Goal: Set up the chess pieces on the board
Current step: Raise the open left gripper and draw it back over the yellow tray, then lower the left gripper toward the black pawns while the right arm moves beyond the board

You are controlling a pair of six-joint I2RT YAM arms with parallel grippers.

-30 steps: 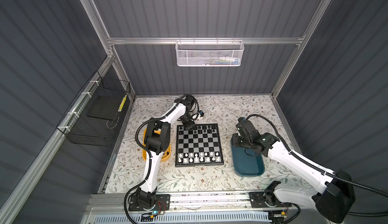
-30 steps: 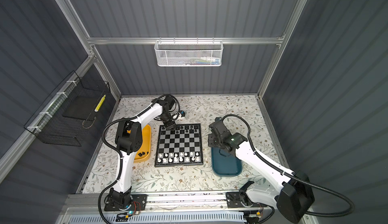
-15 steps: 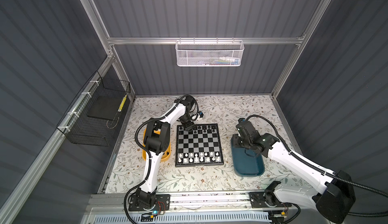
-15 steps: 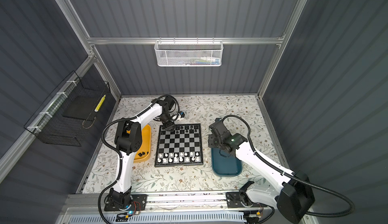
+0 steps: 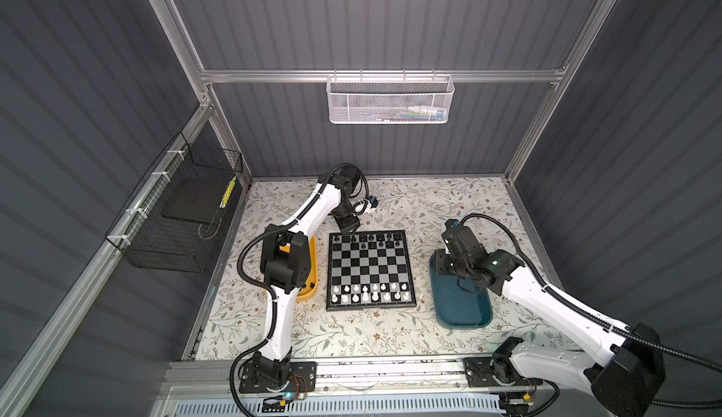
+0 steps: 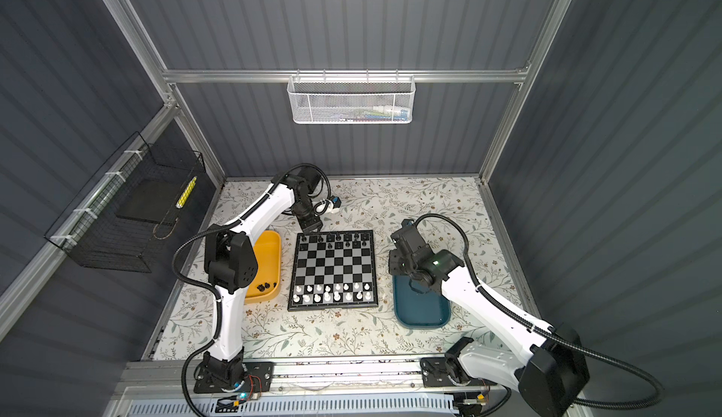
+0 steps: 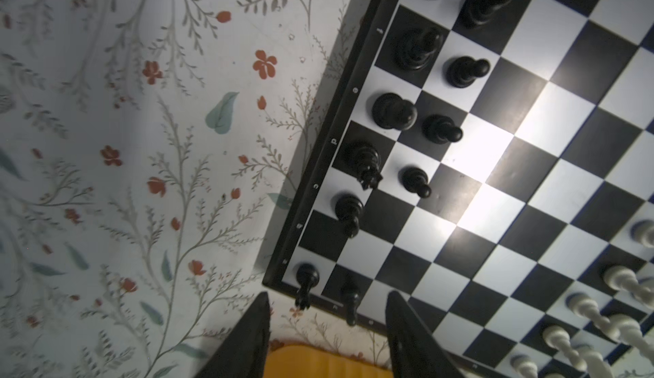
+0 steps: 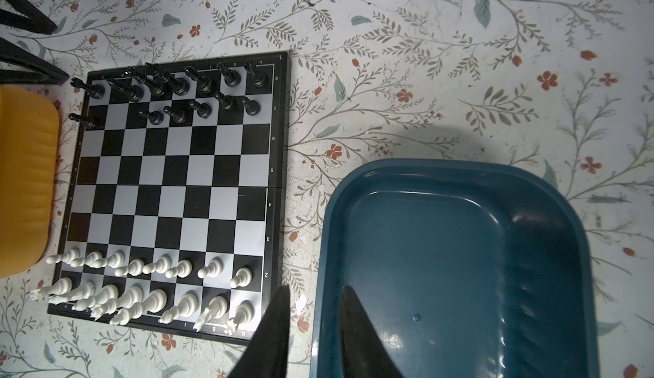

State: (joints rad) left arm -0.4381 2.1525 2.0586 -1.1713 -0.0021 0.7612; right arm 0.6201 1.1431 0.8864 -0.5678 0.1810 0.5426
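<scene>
In the left wrist view the left gripper has its fingers well apart with nothing clamped between them. Directly beneath it shows an edge of the yellow tray. Just past the fingertips lies a corner of the board, where a black rook and a black pawn stand upright, clear of both fingers. Farther out along that edge stand the other black pieces, and farthest from this gripper the white pieces.

The right wrist view has the right gripper with a narrow gap between its fingers, holding nothing, above the rim of the teal tray. Just beside it is the board's nearest corner. The white pieces stand closest in two rows and the black ones across the board. Beyond them the left gripper's fingers show over the flowered table cover.

Only a top view shows a few loose black pieces lying in the yellow tray, at its end away from the left gripper; the left arm largely covers that spot in a top view.
</scene>
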